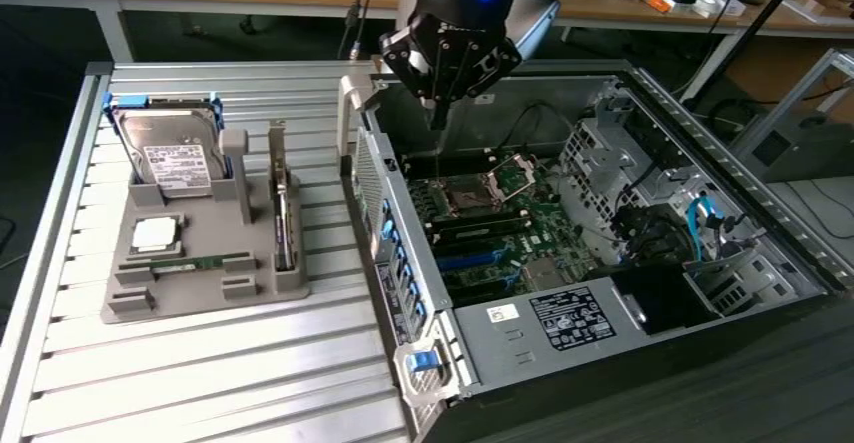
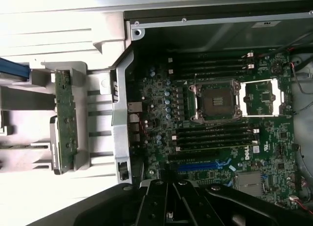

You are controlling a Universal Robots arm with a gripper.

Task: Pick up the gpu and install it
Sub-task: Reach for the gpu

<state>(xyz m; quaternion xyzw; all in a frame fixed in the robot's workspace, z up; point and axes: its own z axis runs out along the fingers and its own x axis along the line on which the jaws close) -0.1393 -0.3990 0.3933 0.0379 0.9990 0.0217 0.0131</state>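
Readable writing: the board (image 2: 161,103) carries a white "DELL" logo (image 2: 249,151) just beside the blue slot (image 2: 200,166). We read nothing else. The white label (image 1: 176,166) on the hard drive (image 1: 167,148) and the black label (image 1: 574,319) with white print at the near end of the case (image 1: 747,223) are both too fine for us to make out. A small white sticker (image 1: 502,313) sits next to the black label, and we cannot read that either.

Pincer (image 1: 437,121): it hangs over the open case, above the far end of the board, fingers pointing down. We see the fingers pressed together into one tip, with nothing between them and nothing touched. In the wrist view the pincer (image 2: 170,187) sits over the board's edge near the blue slot. The empty socket (image 2: 215,101) and its swung-open frame (image 2: 261,98) lie beyond it.

Gpu (image 1: 282,213): it is in the grey tray (image 1: 200,298), standing on edge in the slot on the tray's side nearest the case. It is well apart from the pincer. The wrist view shows the gpu (image 2: 63,123) edge-on, just outside the case wall (image 2: 120,99).

Also in the tray: the hard drive stands upright at the far end and the memory stick (image 1: 187,262) lies flat towards the near end. A square chip (image 1: 154,232) rests between the two.
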